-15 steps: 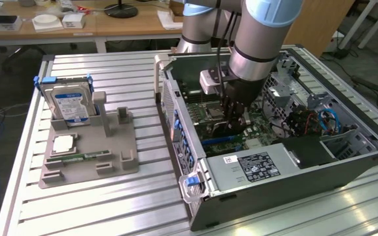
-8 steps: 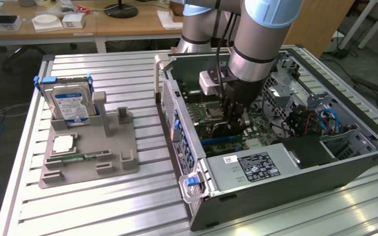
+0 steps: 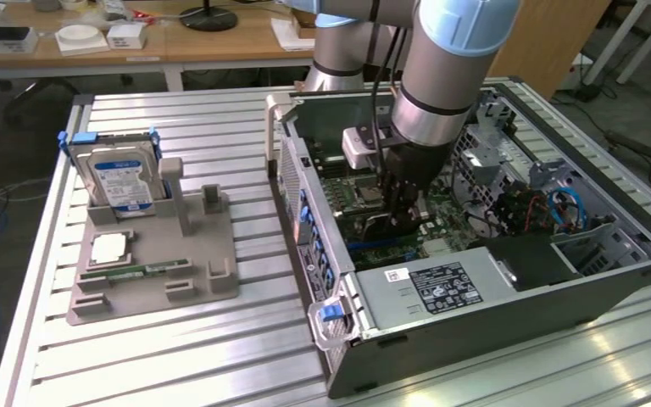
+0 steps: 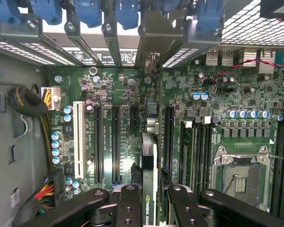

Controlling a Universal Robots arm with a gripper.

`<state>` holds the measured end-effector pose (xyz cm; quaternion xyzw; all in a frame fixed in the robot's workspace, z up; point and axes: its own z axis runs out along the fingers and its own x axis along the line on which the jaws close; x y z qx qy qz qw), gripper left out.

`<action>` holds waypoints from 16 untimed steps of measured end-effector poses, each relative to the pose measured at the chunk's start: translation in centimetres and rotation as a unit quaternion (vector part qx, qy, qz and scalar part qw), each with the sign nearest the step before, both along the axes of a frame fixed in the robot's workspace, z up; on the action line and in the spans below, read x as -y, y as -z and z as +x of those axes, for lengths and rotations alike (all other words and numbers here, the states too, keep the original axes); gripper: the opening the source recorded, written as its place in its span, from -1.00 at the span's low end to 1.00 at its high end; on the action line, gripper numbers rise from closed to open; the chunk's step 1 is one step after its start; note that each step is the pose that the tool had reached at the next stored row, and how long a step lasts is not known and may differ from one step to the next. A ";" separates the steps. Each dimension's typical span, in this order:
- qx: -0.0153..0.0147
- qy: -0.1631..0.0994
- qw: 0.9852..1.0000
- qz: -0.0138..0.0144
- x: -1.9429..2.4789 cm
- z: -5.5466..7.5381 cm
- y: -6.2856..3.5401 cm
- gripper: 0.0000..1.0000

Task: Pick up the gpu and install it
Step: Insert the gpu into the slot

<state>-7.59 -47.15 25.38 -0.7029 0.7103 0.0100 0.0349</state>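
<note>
Item: gpu (image 4: 149, 146), seen edge-on, standing upright on its long edge over the motherboard (image 4: 109, 94).
Location: inside the open case (image 3: 303, 182), which lies on its side on the slatted table (image 3: 190, 119); the card hangs between the long expansion slots (image 4: 116, 142) and the CPU socket (image 4: 239, 170), with one end toward the row of blue retention clips (image 4: 128, 12).
Seating: cannot tell whether the lower edge touches a slot.
Gripper (image 4: 150, 178): clamped on the gpu, one finger on each flat face.
Risk, alignment: the card edge looks close to a slot but not clearly over it; pressing down off-line would likely jam the contacts against the slot wall or the board.
Risk, bracket: the end bracket may catch on the rear frame under the clips if the card sits tilted.
Risk, grip: a narrow hold on a thin card may let it pivot under load.
Arm pose: the forearm drops steeply into the case from its far side, wrist pointed straight down at the board.
Elsewhere: hard drive (image 3: 122, 178) and memory stick (image 3: 145, 271) sit on the grey fixture (image 3: 196, 288), well apart.
</note>
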 end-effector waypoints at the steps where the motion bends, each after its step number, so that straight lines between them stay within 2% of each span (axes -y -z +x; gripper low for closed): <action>1: 0.000 0.000 1.000 0.000 0.00 0.0 0.08 -0.49; 16: 0.000 0.000 1.000 0.000 0.01 0.0 1.43 -0.49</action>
